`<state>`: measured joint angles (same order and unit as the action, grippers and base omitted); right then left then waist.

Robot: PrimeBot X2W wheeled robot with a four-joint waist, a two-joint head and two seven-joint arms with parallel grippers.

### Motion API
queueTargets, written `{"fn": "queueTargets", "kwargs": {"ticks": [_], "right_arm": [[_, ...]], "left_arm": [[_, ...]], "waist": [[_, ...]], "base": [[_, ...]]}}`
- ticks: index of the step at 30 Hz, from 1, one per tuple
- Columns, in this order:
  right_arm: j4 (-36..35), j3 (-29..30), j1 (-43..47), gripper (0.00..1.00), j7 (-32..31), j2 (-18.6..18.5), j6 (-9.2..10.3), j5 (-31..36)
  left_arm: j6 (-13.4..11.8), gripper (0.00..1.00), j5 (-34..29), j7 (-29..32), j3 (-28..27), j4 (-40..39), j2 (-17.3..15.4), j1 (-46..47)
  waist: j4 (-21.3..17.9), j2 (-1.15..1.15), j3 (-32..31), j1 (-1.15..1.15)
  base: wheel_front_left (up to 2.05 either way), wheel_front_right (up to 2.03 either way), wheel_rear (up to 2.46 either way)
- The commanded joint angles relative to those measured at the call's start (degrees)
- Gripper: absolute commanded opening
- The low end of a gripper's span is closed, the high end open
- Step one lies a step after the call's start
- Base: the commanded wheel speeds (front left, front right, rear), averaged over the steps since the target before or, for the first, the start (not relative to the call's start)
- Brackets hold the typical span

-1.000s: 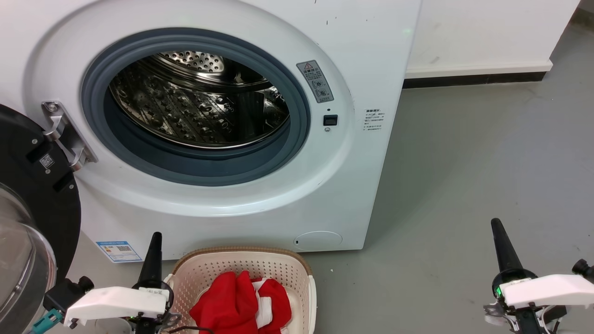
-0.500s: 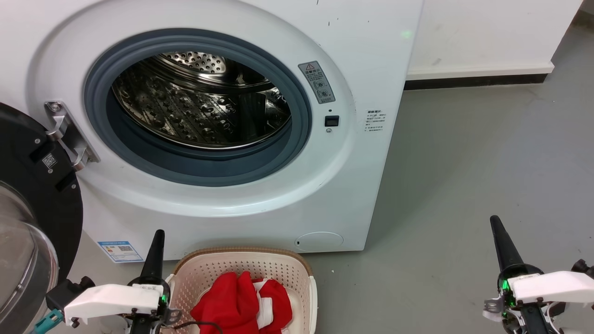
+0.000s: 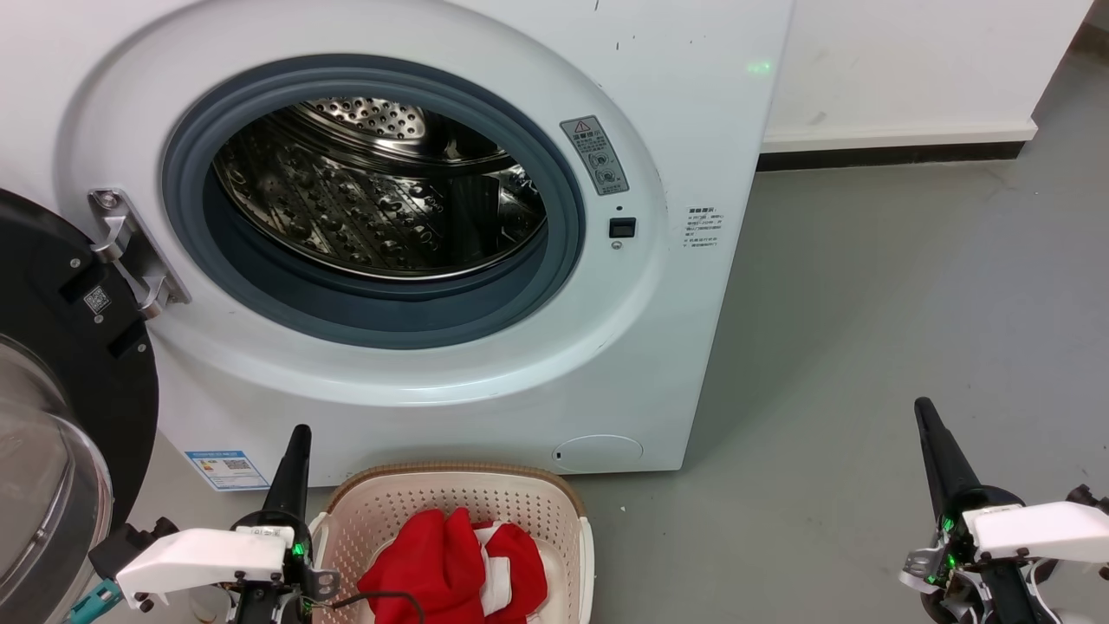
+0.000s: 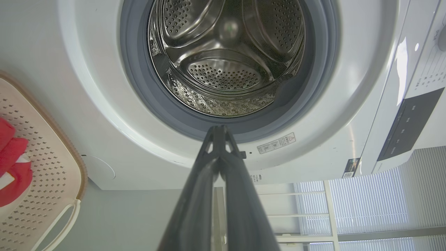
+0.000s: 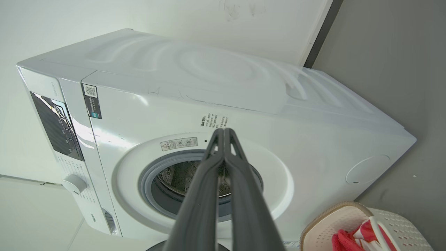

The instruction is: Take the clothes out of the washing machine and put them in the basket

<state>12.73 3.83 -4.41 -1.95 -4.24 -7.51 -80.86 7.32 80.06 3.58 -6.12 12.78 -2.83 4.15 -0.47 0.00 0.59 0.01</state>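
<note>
Clothes in basket | head view — open door | wrist views — panel

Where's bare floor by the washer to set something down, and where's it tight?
Free: grey floor right of the washing machine, bordered by the skirting and the right gripper; also the bare drum. Tight: at the machine's front, the basket with the clothes sits beside the left gripper, open door further left.
</note>
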Motion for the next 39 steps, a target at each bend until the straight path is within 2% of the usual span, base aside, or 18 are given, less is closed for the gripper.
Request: {"fn": "queueTargets", "kwargs": {"ticks": [1,28,39], "right_arm": [[-0.1,0.1,-1.0,0.0,-0.1,-0.2,0.02,-1.0],[1.3,1.1,-1.9,0.0,-3.4,0.1,0.03,-13.1],[1.3,1.3,-2.0,0.0,-3.6,0.3,0.03,-12.7]], "left_arm": [[0.2,0.0,0.9,0.3,-0.2,-0.1,-0.1,1.3],[0.3,0.0,12.5,3.1,-0.5,1.4,-0.1,2.3],[0.3,0.0,12.3,3.2,-0.5,1.4,-0.1,2.3]], "waist": [[0.0,0.0,0.0,0.0],[0.5,0.0,-0.4,-0.01],[0.5,0.0,-0.4,-0.01]], "base": [[0.0,0.0,0.0],[0.0,0.0,0.0],[0.0,0.0,0.0]]}}
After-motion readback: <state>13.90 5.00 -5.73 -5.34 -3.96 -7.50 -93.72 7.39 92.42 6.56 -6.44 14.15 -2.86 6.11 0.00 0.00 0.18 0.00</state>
